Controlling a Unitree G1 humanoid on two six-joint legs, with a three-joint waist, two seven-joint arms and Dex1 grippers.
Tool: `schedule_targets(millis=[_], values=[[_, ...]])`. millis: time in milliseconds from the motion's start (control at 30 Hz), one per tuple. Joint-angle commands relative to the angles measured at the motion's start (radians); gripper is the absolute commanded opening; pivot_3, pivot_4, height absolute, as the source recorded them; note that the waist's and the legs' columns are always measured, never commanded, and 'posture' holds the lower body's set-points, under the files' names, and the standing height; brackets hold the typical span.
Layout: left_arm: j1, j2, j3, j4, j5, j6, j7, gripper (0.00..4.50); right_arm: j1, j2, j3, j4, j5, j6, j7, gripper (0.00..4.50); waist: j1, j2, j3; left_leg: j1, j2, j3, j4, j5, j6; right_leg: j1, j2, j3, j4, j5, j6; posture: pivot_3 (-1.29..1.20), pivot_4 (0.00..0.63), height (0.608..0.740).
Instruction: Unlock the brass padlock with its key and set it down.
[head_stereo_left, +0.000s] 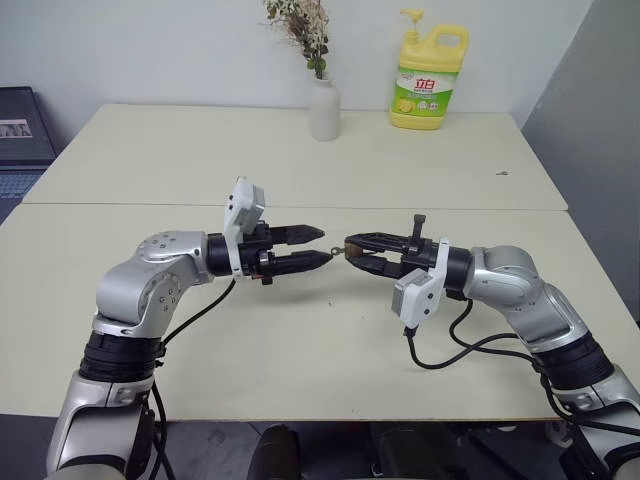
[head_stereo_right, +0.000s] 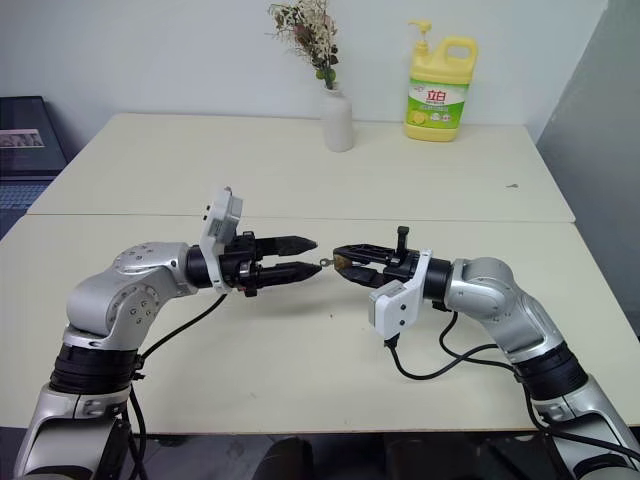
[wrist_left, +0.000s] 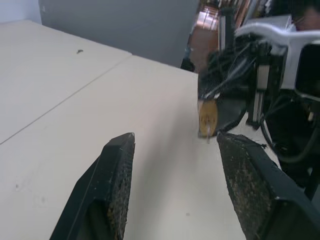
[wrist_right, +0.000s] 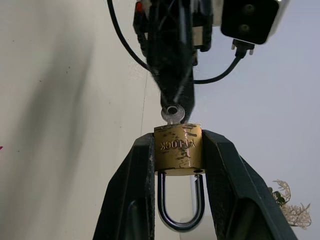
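The right gripper is clamped on the brass padlock, shackle back between its jaws, key toward the left gripper, whose jaws stand apart just before the key.

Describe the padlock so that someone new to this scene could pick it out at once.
Start at the cream table and find the two grippers meeting tip to tip above its near half. The right gripper holds the padlock between its fingers, above the tabletop. It is tiny and brass-yellow with a silvery shackle, and a key sticks out of its body toward the left gripper.
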Motion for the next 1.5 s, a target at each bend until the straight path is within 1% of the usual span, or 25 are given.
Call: schedule_targets(millis=[33, 200, 400, 600, 1000, 1100, 1167, 1300, 1333, 1500], values=[[-0.007, 0.003, 0.008, -0.083, -0.061, 0.064, 0.008, 2.76, -0.009, 0.000, -0.024, -0.039, 0.023, -0.001, 0.000, 0.94, 0.001, 0.000, 0.000, 0.000, 0.000, 0.000, 0.000, 0.000, 0.000, 0.000, 0.000, 0.000, 0.000, 0.000, 0.000, 0.00, 0.150, 0.740], [-0.004, -0.003, 0.000, -0.112, -0.066, 0.086, 0.021, 2.76, -0.009, 0.000, -0.024, -0.044, 0.023, 0.005, 0.002, 0.94, 0.000, 0.000, 0.000, 0.000, 0.000, 0.000, 0.000, 0.000, 0.000, 0.000, 0.000, 0.000, 0.000, 0.000, 0.000, 0.00, 0.150, 0.740], [-0.024, -0.031, -0.036, -0.083, -0.015, 0.058, 0.050, 2.76, -0.008, 0.000, -0.023, -0.048, 0.025, 0.010, 0.005, 0.94, 0.002, 0.000, 0.000, 0.000, 0.000, 0.000, 0.000, 0.000, 0.000, 0.000, 0.000, 0.000, 0.000, 0.000, 0.000, 0.00, 0.150, 0.740], [-0.039, -0.057, -0.053, -0.062, 0.000, 0.053, 0.053, 2.76, -0.009, 0.003, -0.024, -0.054, 0.026, 0.014, 0.007, 0.94, 0.002, 0.000, 0.000, 0.001, 0.000, 0.000, 0.000, 0.000, 0.000, 0.000, 0.000, 0.000, 0.000, 0.000, 0.000, 0.00, 0.150, 0.740], [-0.056, -0.077, -0.050, -0.034, 0.010, 0.041, 0.042, 2.76, -0.004, 0.001, -0.025, -0.066, 0.026, 0.018, 0.011, 0.94, 0.001, 0.000, 0.000, 0.000, 0.000, 0.000, 0.000, 0.000, 0.000, 0.000, 0.000, 0.000, 0.000, 0.000, 0.000, 0.00, 0.150, 0.740], [-0.062, -0.081, -0.052, -0.025, 0.012, 0.038, 0.040, 2.12, -0.006, 0.000, -0.024, -0.064, 0.024, 0.014, 0.011, 0.94, 0.001, 0.000, 0.000, 0.000, 0.000, 0.000, 0.000, 0.000, 0.000, 0.000, 0.000, 0.000, 0.000, 0.000, 0.000, 0.00, 0.150, 0.740], [-0.061, -0.083, -0.057, -0.024, 0.015, 0.036, 0.037, 1.53, -0.006, -0.002, -0.023, -0.065, 0.023, 0.008, 0.013, 0.94, 0.001, 0.000, 0.000, 0.000, 0.000, 0.000, 0.000, 0.000, 0.000, 0.000, 0.000, 0.000, 0.000, 0.000, 0.000, 0.00, 0.150, 0.740], [-0.057, -0.084, -0.064, -0.026, 0.020, 0.033, 0.025, 0.22, -0.008, -0.005, -0.020, -0.067, 0.021, 0.004, 0.017, 0.94, 0.001, 0.000, 0.000, 0.000, 0.000, 0.000, 0.000, 0.000, 0.000, 0.000, 0.000, 0.000, 0.000, 0.000, 0.000, 0.00, 0.150, 0.740], [-0.058, -0.084, -0.064, -0.025, 0.020, 0.033, 0.022, 0.17, -0.008, -0.005, -0.020, -0.067, 0.020, 0.004, 0.017, 0.94, 0.001, 0.000, 0.000, 0.001, 0.000, 0.000, 0.000, 0.000, 0.000, 0.000, 0.000, 0.000, 0.000, 0.000, 0.000, 0.00, 0.150, 0.740], [-0.056, -0.083, -0.066, -0.020, 0.022, 0.029, 0.019, 0.17, -0.010, -0.009, -0.016, -0.067, 0.017, 0.005, 0.025, 0.94, 0.001, 0.000, 0.000, 0.000, 0.000, 0.000, 0.000, 0.000, 0.000, 0.000, 0.000, 0.000, 0.000, 0.000, 0.000, 0.00, 0.150, 0.740]])
